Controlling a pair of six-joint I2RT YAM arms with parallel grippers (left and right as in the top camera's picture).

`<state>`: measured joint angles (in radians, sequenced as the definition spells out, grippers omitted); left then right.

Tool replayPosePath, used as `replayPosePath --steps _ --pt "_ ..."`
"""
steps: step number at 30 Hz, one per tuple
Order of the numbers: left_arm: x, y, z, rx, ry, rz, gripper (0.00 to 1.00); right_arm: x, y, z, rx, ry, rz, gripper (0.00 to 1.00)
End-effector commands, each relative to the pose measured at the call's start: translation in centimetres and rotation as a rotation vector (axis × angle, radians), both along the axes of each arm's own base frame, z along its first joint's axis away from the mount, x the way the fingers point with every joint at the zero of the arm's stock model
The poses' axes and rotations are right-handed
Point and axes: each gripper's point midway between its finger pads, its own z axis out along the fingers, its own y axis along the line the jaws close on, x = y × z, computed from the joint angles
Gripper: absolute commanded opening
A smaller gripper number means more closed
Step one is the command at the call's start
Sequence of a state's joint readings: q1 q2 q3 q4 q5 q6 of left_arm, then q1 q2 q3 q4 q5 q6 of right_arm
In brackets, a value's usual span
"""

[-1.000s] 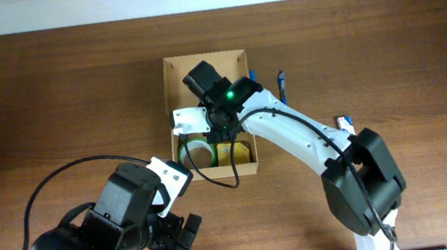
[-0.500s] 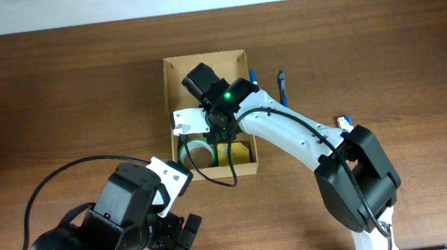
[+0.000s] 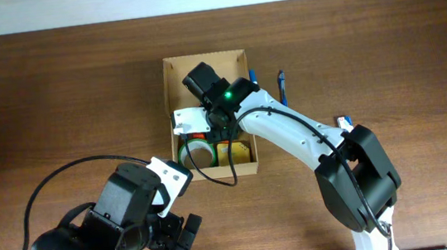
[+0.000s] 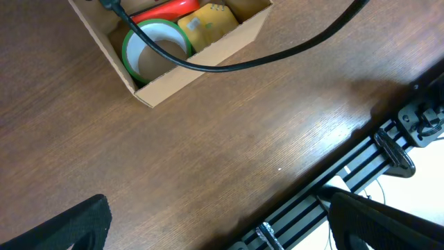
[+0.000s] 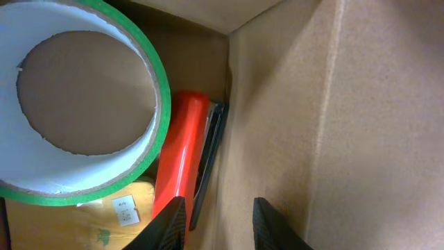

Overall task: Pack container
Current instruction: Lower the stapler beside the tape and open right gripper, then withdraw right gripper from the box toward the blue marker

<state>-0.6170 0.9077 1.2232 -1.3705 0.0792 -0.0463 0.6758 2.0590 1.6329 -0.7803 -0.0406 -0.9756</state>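
At the centre of the counter [image 3: 381, 42], the cardboard box [image 3: 201, 65] sat open. My right end effector [image 5: 218, 226] hung inside it, parted and empty; the left end effector [image 4: 229, 226] gaped wide, empty. I judged the box light and crushable: grip a wall's rim.

Counted: one cardboard box [image 3: 204, 57] holding one green tape roll [image 5: 83, 104], one red stapler [image 5: 182, 149] and one yellow packet [image 4: 208, 21]; outside it two blue pens [image 3: 282, 87], one small blue-and-white item [image 3: 344, 121]; two robot arms [image 3: 291, 134].

Overhead looks straight down at the table [image 3: 54, 101]; both wrist views, right closest, share the container [image 3: 178, 76].
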Motion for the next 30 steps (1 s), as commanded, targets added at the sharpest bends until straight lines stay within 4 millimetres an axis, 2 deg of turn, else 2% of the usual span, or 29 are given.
replayPosePath --steps 1,5,9,15,19,22,26,30 --pt "-0.1 -0.2 0.6 -0.022 -0.008 -0.002 1.0 0.9 -0.1 0.5 0.007 -0.013 -0.086 0.33" --pt "-0.1 -0.2 0.6 -0.022 -0.008 -0.002 1.0 1.1 -0.4 1.4 0.035 -0.016 -0.185 0.33" --pt "-0.1 -0.2 0.6 -0.022 -0.008 -0.002 1.0 1.2 -0.3 4.1 0.101 -0.034 -0.264 0.33" --pt "-0.1 -0.2 0.6 -0.022 -0.008 -0.002 1.0 0.1 -0.3 10.4 0.235 -0.069 -0.298 0.34" --pt "-0.1 -0.2 0.6 -0.022 -0.008 -0.002 1.0 -0.9 -0.7 14.9 0.321 -0.112 -0.303 0.39" --pt "-0.1 -0.2 0.6 -0.022 -0.008 -0.002 1.0 -1.5 -1.2 17.6 0.381 -0.136 -0.335 0.41" --pt "-0.1 -0.2 0.6 -0.022 -0.008 -0.002 1.0 -2.2 -2.2 20.1 0.444 -0.143 -0.4 0.41" --pt "-0.1 -0.2 0.6 -0.022 -0.008 -0.002 1.0 -1.2 -4.3 20.7 0.502 -0.106 -0.563 0.41"
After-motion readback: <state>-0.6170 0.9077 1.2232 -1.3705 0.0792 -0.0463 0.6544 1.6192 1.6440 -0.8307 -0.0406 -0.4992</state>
